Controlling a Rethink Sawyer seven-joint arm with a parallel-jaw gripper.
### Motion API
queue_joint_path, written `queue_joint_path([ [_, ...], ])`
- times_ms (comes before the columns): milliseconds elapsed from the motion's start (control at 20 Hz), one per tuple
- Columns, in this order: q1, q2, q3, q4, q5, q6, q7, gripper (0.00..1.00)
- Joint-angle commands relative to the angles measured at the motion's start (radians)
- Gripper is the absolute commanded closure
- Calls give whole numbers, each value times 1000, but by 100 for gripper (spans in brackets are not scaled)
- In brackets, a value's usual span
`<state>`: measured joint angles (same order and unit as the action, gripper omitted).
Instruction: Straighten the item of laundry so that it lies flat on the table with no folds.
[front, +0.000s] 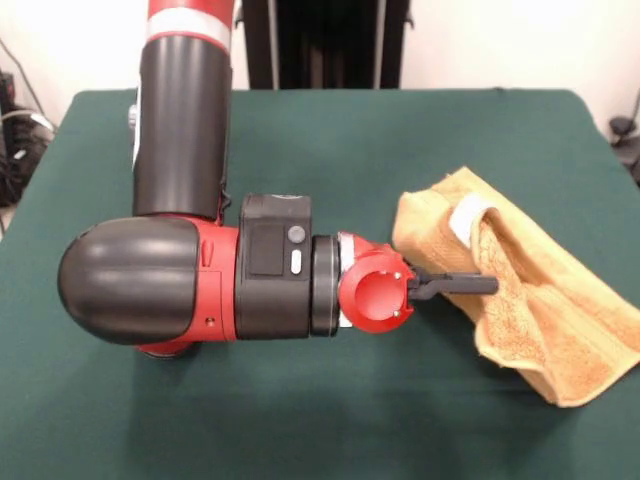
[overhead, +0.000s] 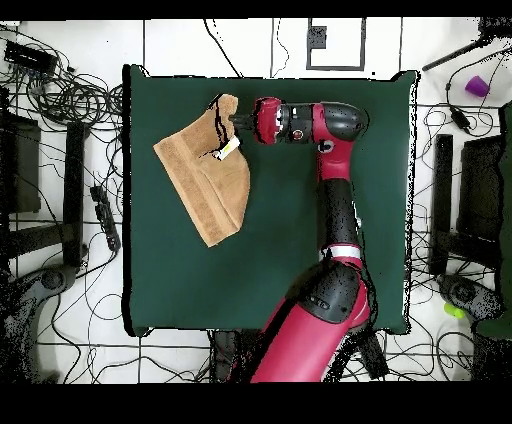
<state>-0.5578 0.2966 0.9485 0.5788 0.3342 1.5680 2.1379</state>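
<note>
Dark green, cloth-like surface (front: 300, 420), rectangular with rounded corners, matte and plain. White floor around it in the overhead view, littered with black cables (overhead: 70, 95).

Arm (front: 180, 130): glossy black cylindrical segments joined by red housings, with a rounded black elbow cap nearest the front camera. Wrist runs level above the surface, ending in a red round flange. From the flange a thin black end effector (front: 478, 284) reaches out sideways to the towel.

Towel (front: 545, 330): orange-yellow terry with a looped, nubbly pile. It lies toward the right side of the surface in the front view; in the overhead view it sits in the upper left part, near the far corner from the base. Not flat. Rough wedge outline, layers doubled over each other, with a thick rolled fold along the edge nearest the wrist. One flap is lifted and hangs from the gripper. A flatter woven band runs along the outer edge in the overhead view. Small white label (front: 466, 217) shows at the raised fold, just beside the end effector.

End effector state: its tip is against the towel's fold and no cloth hangs across it; it appears closed on that fold, with no gap visible between the fingers.
</note>
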Motion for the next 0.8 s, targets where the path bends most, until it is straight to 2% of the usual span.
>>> queue_joint_path([
  [50, -60, -62, -6, 108, -133, -23, -593, 100],
  [400, -87, -64, 35, 149, -143, -58, -541, 100],
  [800, -86, -48, 44, 135, -119, -66, -547, 100],
])
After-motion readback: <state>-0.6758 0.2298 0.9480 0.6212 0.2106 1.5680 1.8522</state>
